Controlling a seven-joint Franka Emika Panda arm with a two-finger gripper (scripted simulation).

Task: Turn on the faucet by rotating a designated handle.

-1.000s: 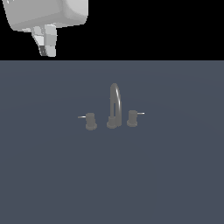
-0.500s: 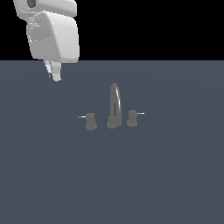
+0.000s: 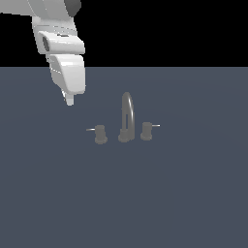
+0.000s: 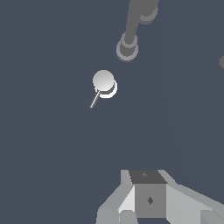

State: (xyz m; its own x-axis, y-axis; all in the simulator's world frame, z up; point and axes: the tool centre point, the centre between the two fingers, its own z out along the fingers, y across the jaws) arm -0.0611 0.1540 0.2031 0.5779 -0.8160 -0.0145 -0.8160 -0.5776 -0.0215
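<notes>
Lowered since half a second ago, the gripper [image 3: 69, 100] hangs above and to the exterior view's left of the handle [image 3: 100, 133], touching nothing. Whether its fingers are apart cannot be told. On the grey faucet [image 3: 126, 120], the handle's thin pale rod points outward.

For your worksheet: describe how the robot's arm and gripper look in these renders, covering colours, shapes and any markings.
The arm is glossy white, built of smooth rounded blocky segments with a dark grey joint near the top and a dark recess on one side. It tapers down to a pale narrow gripper. In the wrist view the gripper shows flat grey angular faces and a darker square panel bearing a small diamond mark. No cables show.
</notes>
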